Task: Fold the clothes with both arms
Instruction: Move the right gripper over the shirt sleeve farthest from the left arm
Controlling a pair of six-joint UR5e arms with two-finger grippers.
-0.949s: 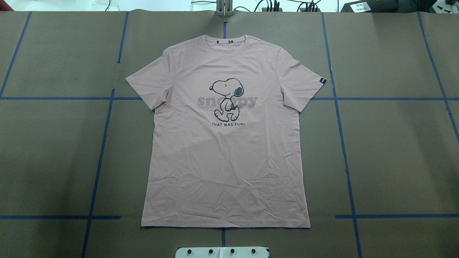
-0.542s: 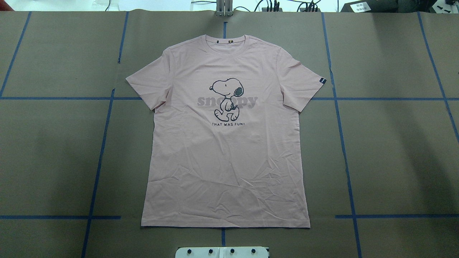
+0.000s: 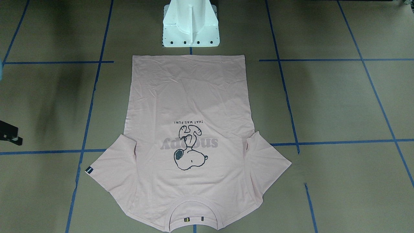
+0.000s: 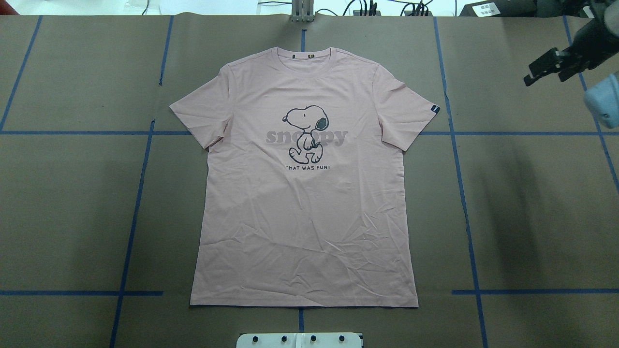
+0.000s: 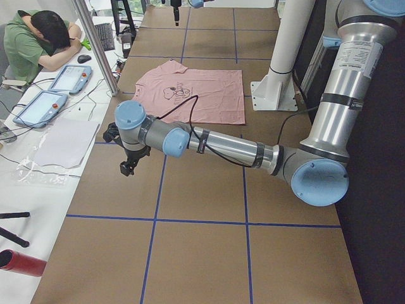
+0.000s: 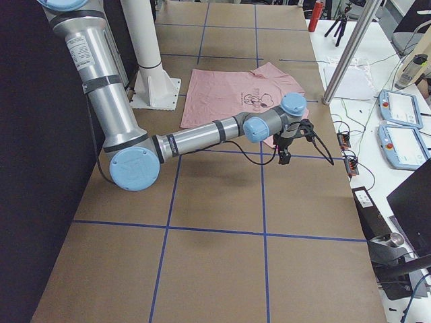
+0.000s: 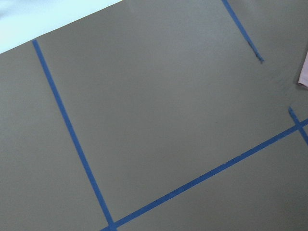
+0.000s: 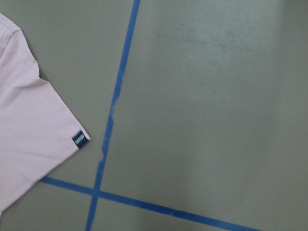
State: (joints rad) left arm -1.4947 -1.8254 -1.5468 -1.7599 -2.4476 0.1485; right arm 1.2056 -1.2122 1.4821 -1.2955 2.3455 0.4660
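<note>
- I am finding the T-shirt (image 4: 304, 203) lying flat and print-up at the middle of the desk (image 4: 532, 193), with its collar pointing away from the robot's base and its hem just short of the white pedestal (image 3: 190, 29).
- The right tool (image 4: 534, 72) is hovering over bare desk beyond the labelled sleeve (image 4: 408, 113), well apart from the cloth. Its jaws are standing fully open.
- The left tool (image 5: 128, 166) is hanging above the desk out past the other sleeve. It is fully open too.
- I am judging the fabric light, thin and limp, so it is likely to sag and drag when lifted.
- I am advising a pinch at the edges, at the shoulder seam and hem corner on each side, catching both layers.
</note>
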